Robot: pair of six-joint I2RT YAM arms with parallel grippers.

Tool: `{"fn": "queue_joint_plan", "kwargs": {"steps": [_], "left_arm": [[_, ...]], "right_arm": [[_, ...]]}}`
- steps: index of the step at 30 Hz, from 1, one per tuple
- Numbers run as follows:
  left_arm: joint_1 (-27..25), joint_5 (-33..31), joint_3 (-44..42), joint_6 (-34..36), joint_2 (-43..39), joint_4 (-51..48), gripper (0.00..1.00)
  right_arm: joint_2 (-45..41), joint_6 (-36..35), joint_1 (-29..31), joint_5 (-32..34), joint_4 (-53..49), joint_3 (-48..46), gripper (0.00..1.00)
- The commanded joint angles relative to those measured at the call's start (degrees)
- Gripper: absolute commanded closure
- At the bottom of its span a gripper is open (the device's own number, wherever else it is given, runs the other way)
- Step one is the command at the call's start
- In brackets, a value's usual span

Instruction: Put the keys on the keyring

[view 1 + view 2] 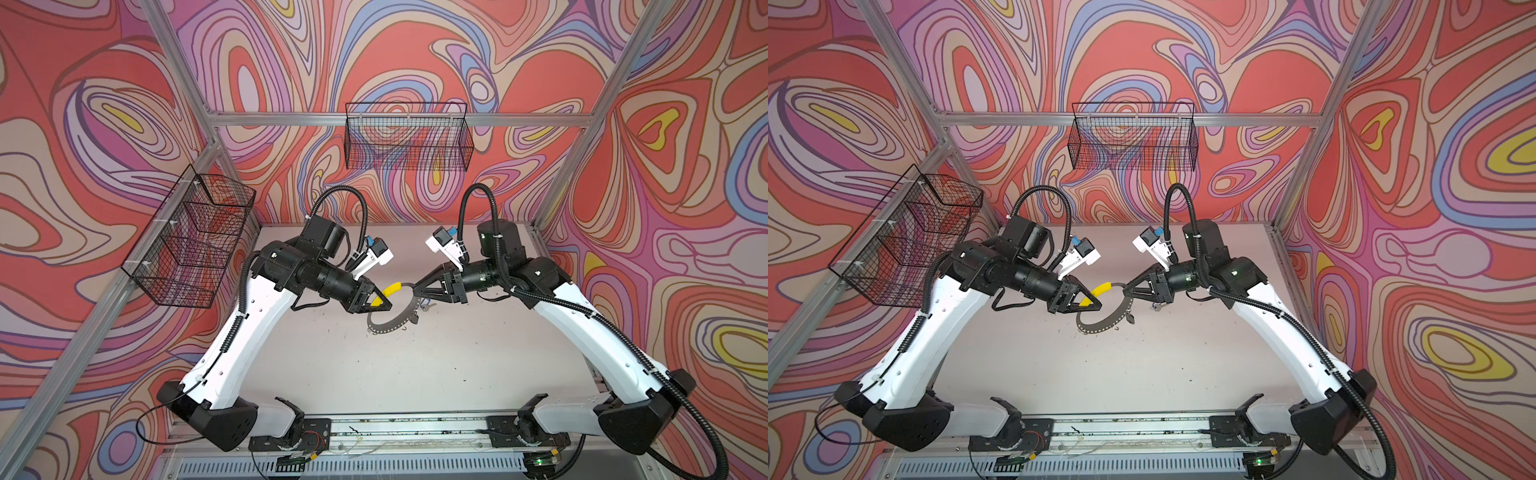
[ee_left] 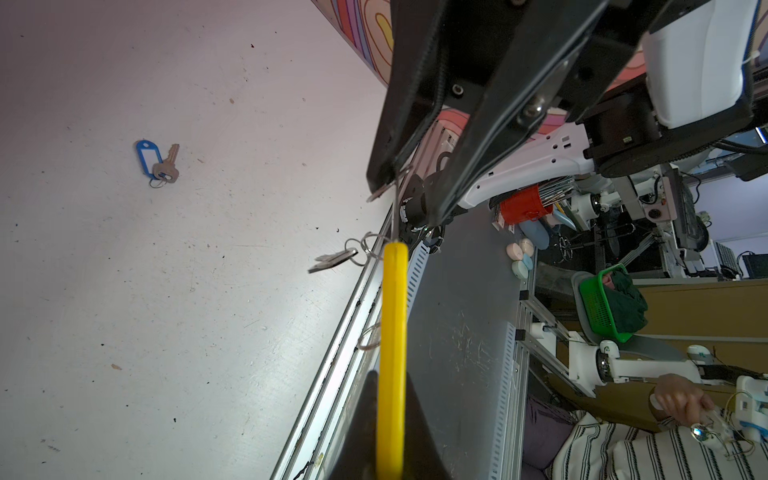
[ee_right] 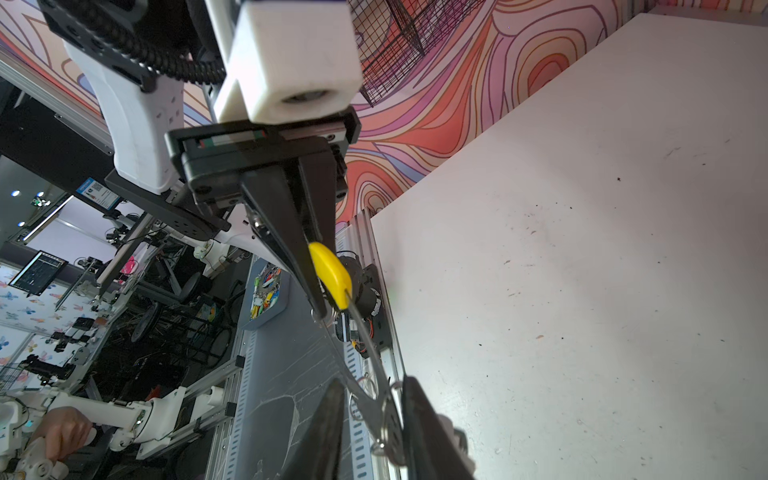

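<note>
holding the keyring [image 1: 390,326] off the surface [image 1: 415,374], the left gripper [image 1: 382,297] is clamped on its yellow segment [image 1: 392,289]. the right gripper [image 1: 417,291] meets the hoop from the opposite side, jaws narrow with the grey band between them and a sliver of gap showing, so no firm grip yet. a dangling key [image 2: 332,259] hangs from the hoop. the blue-tagged key [image 2: 156,164] lies flat on the surface, apart from the hoop and seemingly nearer the right arm, which looks better placed to fetch it.
</note>
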Motion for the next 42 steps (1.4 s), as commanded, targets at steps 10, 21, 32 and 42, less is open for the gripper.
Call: {"fn": "queue_joint_plan", "kwargs": {"steps": [10, 21, 32, 42], "left_arm": [[0.2, -1.5, -0.6, 1.5, -1.6, -1.3, 1.0], [0.1, -11.8, 2.2, -5.8, 1.5, -0.1, 1.0], [-0.2, -29.0, -8.8, -39.2, -10.1, 34.7, 1.0], [-4.0, -39.7, -8.9, -43.5, -9.6, 35.2, 1.0]], "right_arm": [[-3.8, -3.9, -2.5, 6.6, -6.0, 3.8, 0.82], [-2.5, 0.1, -3.2, 6.8, -1.2, 1.8, 0.65], [-8.2, 12.9, -3.0, 11.8, 19.2, -6.6, 0.51], [-8.2, 8.5, 2.5, 23.2, 18.1, -6.0, 0.5]]}}
